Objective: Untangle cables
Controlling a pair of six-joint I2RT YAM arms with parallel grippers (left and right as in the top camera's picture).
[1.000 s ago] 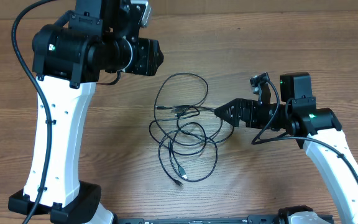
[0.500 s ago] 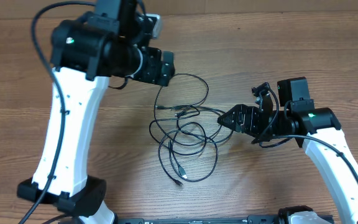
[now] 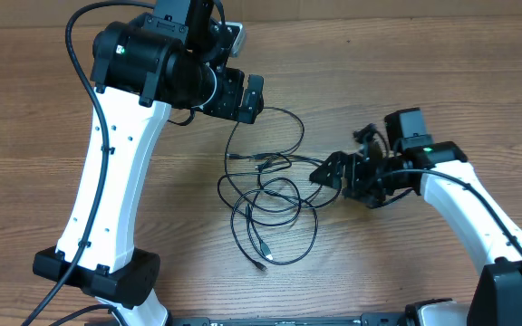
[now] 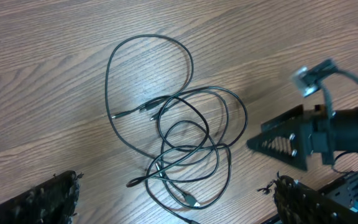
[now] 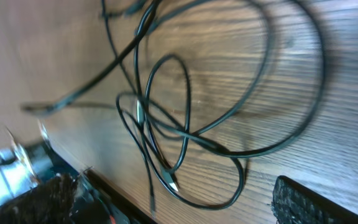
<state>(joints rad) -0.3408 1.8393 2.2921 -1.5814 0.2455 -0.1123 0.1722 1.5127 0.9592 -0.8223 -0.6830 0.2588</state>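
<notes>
Lying tangled, cables (image 3: 261,165) sit well inside the table (image 3: 424,54) edges.

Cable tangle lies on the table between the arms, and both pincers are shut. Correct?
No: the left pincer and right pincer are open, spread wide in each wrist view. The cables do lie tangled on the table between the arms.

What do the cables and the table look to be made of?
The cables: thin black cords, probably plastic or rubber sheathed, slight sheen, lying in limp loops. The table: brown wood or wood-look laminate, matte, with grain streaks; which one is unclear.
</notes>
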